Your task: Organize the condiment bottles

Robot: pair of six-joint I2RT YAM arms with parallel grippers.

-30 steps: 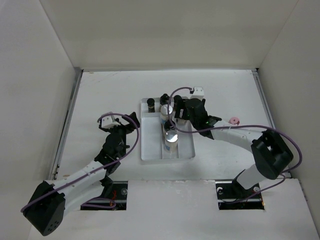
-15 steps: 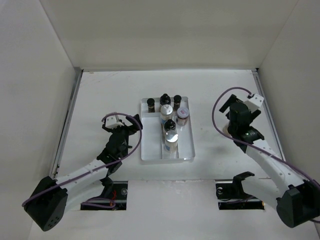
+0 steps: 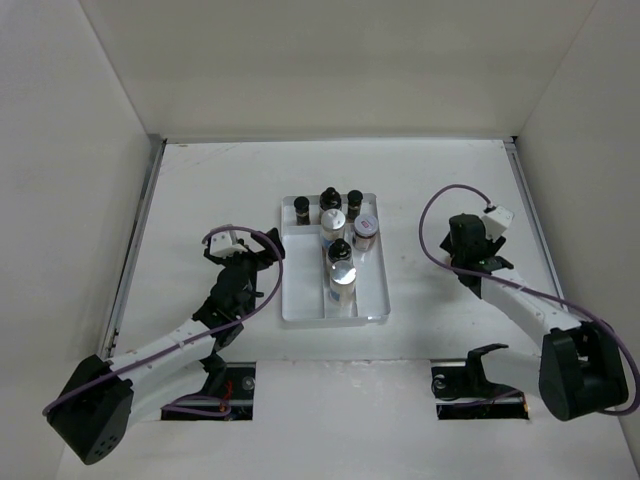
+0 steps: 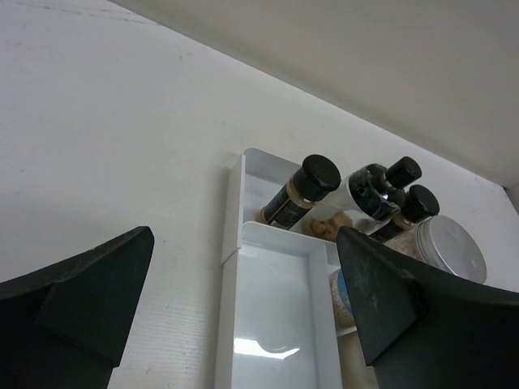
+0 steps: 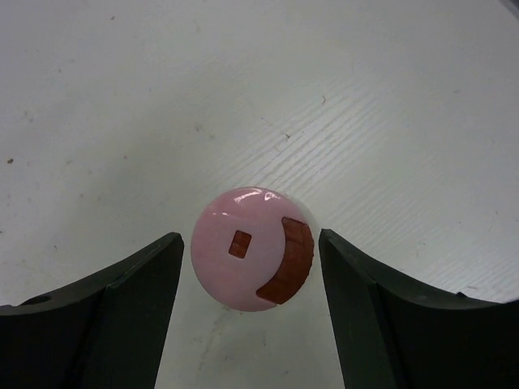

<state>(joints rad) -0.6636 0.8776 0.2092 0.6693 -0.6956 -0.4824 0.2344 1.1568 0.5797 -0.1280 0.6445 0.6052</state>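
Observation:
Several condiment bottles stand in the white tray (image 3: 302,288): dark ones with black caps (image 3: 328,196) at the far end, a pale silver-capped one (image 3: 332,221), a lavender-capped one (image 3: 366,228) and another silver-capped one (image 3: 343,272). In the left wrist view the dark bottles (image 4: 305,188) and a silver cap (image 4: 451,248) show beyond the tray's empty left compartment (image 4: 276,324). A pink-capped bottle (image 5: 251,247) stands on the table to the right of the tray. My right gripper (image 5: 251,271) is open with a finger on each side of it, not touching. In the top view my right gripper (image 3: 466,245) hides that bottle. My left gripper (image 3: 250,256) is open and empty just left of the tray.
White walls enclose the table on the left, back and right. The tray's left compartment holds nothing. Purple cables loop off both wrists (image 3: 440,205). The arm bases sit in two cut-outs at the near edge (image 3: 478,385).
My right arm has left the tray, swung to the right and come down over the pink-capped bottle. My left gripper has barely shifted beside the tray.

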